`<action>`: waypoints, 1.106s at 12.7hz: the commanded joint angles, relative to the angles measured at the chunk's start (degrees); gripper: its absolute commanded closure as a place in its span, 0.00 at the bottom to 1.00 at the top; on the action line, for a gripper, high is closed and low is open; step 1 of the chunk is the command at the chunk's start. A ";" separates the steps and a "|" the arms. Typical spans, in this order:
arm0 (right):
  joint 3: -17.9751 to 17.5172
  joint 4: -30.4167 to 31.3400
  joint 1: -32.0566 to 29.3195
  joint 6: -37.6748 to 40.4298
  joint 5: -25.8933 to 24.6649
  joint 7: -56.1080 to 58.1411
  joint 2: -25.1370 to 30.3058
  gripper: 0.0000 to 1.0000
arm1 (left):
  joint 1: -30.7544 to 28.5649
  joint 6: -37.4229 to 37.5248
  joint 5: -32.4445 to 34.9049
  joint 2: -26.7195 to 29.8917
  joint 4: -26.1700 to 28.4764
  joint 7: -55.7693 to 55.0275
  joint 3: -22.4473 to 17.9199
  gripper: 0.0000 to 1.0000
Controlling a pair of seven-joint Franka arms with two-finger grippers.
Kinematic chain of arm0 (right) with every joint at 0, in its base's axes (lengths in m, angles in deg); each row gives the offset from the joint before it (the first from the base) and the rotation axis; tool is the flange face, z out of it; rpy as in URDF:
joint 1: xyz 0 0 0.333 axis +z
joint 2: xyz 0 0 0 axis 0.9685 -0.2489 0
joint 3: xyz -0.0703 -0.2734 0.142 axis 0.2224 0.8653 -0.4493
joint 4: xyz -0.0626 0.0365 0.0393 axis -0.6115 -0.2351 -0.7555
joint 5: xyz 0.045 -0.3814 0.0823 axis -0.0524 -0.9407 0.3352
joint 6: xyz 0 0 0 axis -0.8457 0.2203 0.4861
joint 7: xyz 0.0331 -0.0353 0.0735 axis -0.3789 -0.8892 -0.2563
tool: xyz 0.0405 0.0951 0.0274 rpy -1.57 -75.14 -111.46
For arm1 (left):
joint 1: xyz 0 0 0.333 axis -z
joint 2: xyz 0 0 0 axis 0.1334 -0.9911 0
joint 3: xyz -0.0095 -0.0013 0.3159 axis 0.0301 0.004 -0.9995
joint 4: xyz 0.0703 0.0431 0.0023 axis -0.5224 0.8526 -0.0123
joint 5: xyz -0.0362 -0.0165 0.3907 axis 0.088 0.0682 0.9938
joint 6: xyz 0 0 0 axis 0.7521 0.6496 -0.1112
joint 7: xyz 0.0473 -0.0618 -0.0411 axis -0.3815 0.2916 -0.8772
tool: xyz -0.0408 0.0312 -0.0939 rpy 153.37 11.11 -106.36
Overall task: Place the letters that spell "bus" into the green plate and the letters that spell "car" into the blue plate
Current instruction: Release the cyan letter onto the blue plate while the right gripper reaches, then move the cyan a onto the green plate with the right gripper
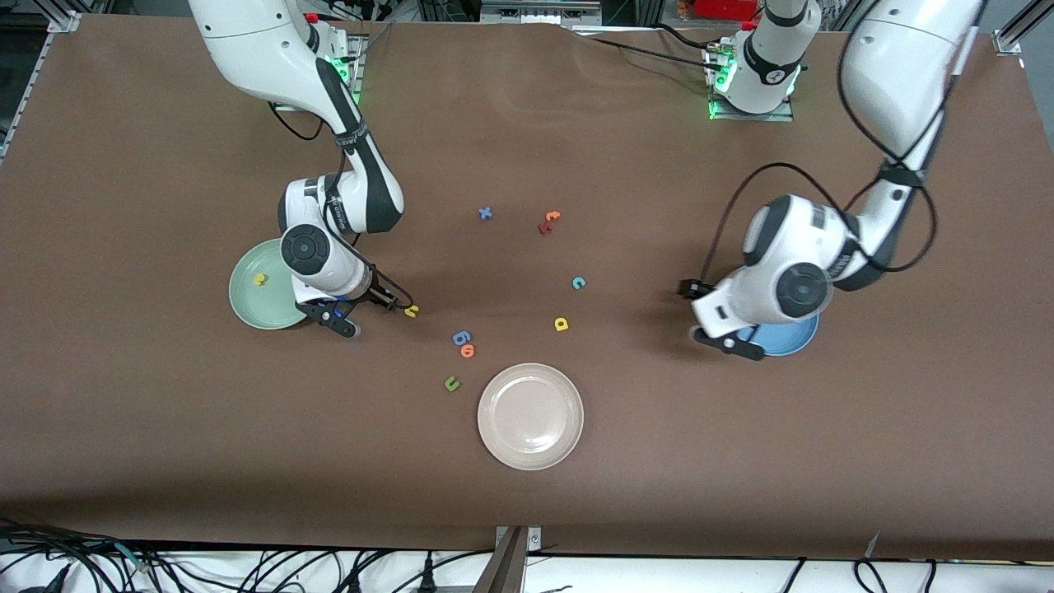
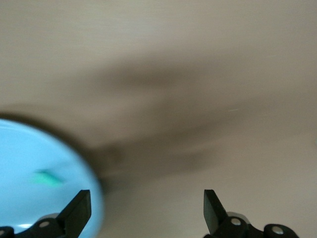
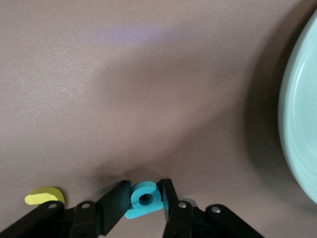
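Note:
My right gripper (image 3: 145,192) is down at the table beside the green plate (image 1: 247,305), closing on the teal "b" (image 3: 145,199). A yellow "u" (image 1: 411,310) lies right next to it on the table. Another yellow letter (image 1: 260,280) lies in the green plate. My left gripper (image 2: 147,201) hangs open and empty over the rim of the blue plate (image 1: 790,338), which holds a blurred teal letter (image 2: 47,177). The teal "c" (image 1: 579,282) and yellow "a" (image 1: 561,324) lie on the table between the two arms.
A cream-white plate (image 1: 530,416) sits nearer the front camera. A blue letter (image 1: 461,337), an orange one (image 1: 468,351) and a green "u" (image 1: 451,383) lie near it. Farther back are a blue "x" (image 1: 485,213), an orange "t" (image 1: 552,217) and a dark red letter (image 1: 544,227).

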 commanded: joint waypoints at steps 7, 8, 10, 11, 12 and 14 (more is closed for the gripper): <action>3.09 -2.40 0.05 9.44 0.60 1.18 2.89 1.00 | 13.81 -19.36 -4.39 -1.41 4.28 -22.15 -0.35 0.00; 4.67 -4.59 0.05 14.01 0.34 1.44 3.16 1.00 | 15.56 -20.60 -4.12 -1.76 4.28 -25.58 -0.61 0.00; 8.27 -8.46 0.05 21.93 0.25 3.80 3.43 1.00 | 17.07 -22.97 -2.20 -2.55 4.37 -29.81 -0.70 0.00; 10.29 -8.91 0.05 24.31 0.25 6.16 3.51 1.00 | 17.60 -23.85 -0.01 -3.08 4.37 -32.61 -0.70 0.00; 12.05 -8.74 0.05 25.21 0.25 9.58 3.52 1.00 | 18.47 -24.38 2.88 -3.78 4.37 -35.95 -0.70 0.00; 16.01 -7.35 0.05 26.36 0.25 16.88 3.43 1.00 | 18.66 -25.35 7.46 -4.57 4.20 -40.27 -0.61 0.00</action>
